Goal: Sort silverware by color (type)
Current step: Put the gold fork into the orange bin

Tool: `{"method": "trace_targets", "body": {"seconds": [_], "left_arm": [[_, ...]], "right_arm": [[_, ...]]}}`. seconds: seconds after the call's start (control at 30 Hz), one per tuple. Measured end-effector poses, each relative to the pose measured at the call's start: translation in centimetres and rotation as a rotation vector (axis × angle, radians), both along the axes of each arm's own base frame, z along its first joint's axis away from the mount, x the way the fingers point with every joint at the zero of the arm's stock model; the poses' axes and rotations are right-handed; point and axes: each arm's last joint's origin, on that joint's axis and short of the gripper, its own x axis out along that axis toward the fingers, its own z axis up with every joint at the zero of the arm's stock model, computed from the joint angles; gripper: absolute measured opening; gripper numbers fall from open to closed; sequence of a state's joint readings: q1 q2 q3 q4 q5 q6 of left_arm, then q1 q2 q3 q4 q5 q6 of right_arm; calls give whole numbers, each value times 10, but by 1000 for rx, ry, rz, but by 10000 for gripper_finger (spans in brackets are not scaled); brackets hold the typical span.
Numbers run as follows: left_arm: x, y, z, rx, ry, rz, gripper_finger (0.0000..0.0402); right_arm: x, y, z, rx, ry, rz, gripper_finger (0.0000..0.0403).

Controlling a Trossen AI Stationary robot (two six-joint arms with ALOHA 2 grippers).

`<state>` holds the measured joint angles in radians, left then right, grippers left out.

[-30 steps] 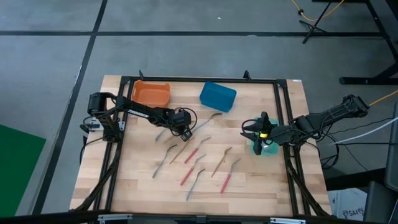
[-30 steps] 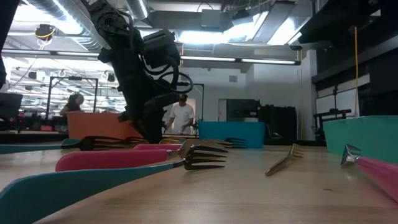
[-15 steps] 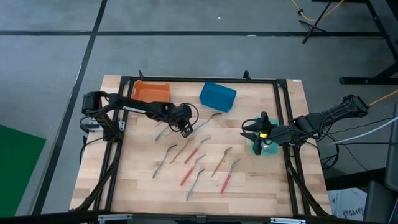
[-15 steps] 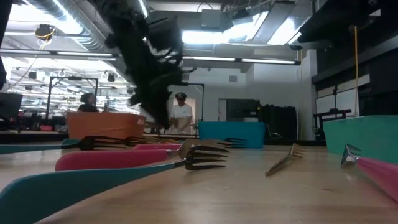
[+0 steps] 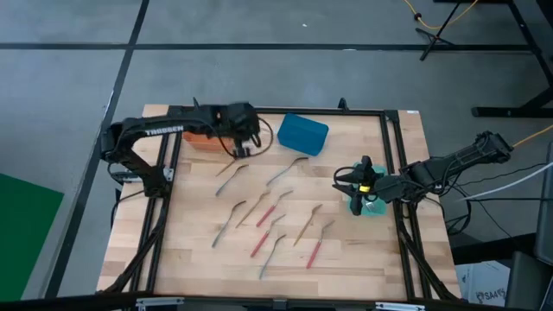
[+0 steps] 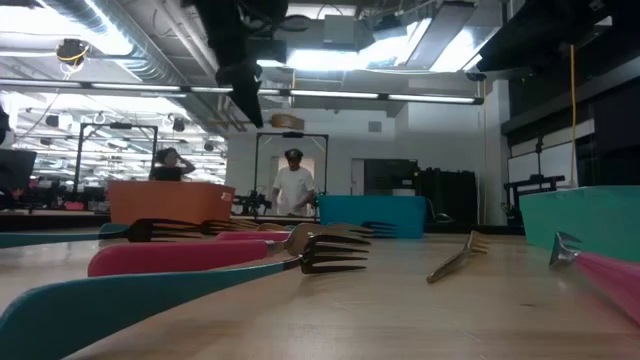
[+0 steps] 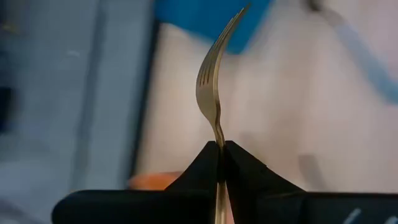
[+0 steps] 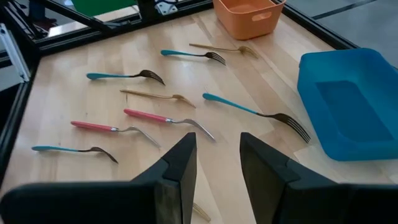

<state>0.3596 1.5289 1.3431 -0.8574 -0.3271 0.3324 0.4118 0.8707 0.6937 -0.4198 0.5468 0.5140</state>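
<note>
The left arm reaches across the desk's (image 5: 363, 259) far side, its gripper (image 5: 239, 145) raised beside the orange bin (image 5: 200, 139), clenched on a gold fork (image 7: 213, 87). The right gripper (image 8: 212, 163) hovers with fingers parted over the green bin (image 5: 370, 208).

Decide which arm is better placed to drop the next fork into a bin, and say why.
Left. Its claw already grips a gold fork beside the orange bin. The right claw waits open at the table's right side.
</note>
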Motion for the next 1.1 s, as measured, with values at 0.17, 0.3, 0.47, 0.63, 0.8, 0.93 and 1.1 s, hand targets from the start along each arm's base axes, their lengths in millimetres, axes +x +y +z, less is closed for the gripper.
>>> {"method": "trace_targets", "body": {"seconds": [0.17,0.3,0.47,0.63,0.8,0.93,1.1], "left_arm": [[-26,22,17,159,258,-33,12],[-48,41,15,149,417,-21,12],[-77,64,10,71,515,69,12],[-98,79,-7,-94,507,75,12],[-111,81,-39,-193,571,-50,12],[-116,77,-64,-211,639,-163,12],[-119,74,-88,-198,674,-222,12]], "right_arm": [[0,0,0,-1,0,-1,113],[0,0,0,-2,0,-3,113],[0,0,0,-4,0,-6,113],[0,0,0,-8,-2,-11,113],[0,-1,0,-12,-4,-18,113],[0,-1,0,-12,-4,-18,113],[0,-1,0,-24,-9,-38,113]]}}
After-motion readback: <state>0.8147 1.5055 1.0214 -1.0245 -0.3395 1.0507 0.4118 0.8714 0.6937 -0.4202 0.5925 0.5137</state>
